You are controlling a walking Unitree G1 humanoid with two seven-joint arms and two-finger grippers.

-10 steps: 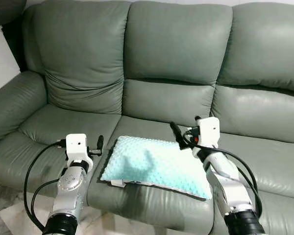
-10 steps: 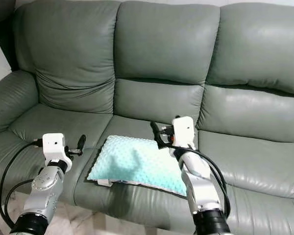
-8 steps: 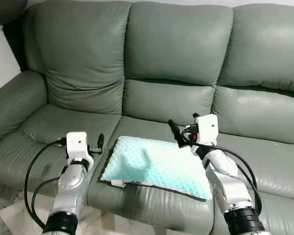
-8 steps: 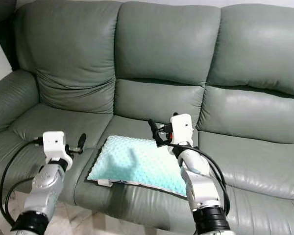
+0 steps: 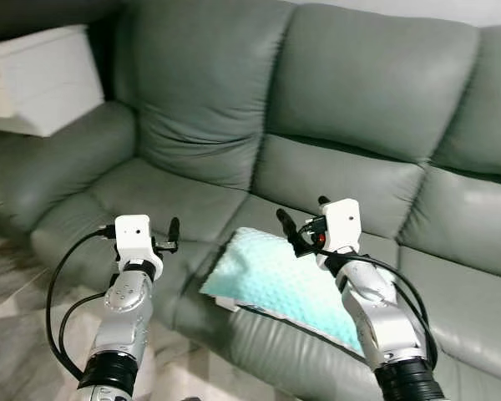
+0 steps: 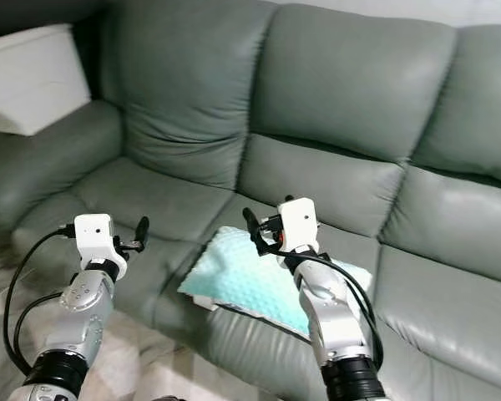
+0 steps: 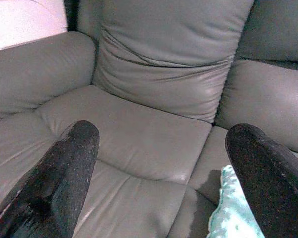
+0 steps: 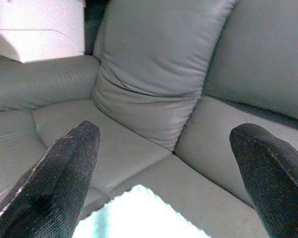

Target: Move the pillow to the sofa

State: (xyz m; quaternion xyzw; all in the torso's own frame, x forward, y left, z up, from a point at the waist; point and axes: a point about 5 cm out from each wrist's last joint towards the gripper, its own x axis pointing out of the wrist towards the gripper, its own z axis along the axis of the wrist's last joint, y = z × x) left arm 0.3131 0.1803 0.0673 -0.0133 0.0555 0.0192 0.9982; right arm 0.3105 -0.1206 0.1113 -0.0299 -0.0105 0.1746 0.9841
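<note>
A mint-green dotted pillow (image 5: 271, 280) lies flat on the middle seat of the grey-green leather sofa (image 5: 359, 92), close to the seat's front edge. My right gripper (image 5: 303, 215) hovers over the pillow's back edge, open, with nothing between its fingers (image 8: 268, 178). My left gripper (image 5: 172, 235) is held above the left seat, just left of the pillow and apart from it, also open and empty. In the left wrist view a corner of the pillow (image 7: 233, 218) shows beside one finger (image 7: 64, 173).
A white box (image 5: 46, 79) sits beyond the sofa's left armrest (image 5: 42, 167). Pale marble floor (image 5: 17, 334) runs in front of the sofa at the lower left. The left seat (image 5: 167, 196) and right seat (image 5: 468, 284) are bare leather.
The camera has swung left, so the sofa and pillow sit further right and the white box has come into view. Both grippers stay open; the pillow still lies on the seat.
</note>
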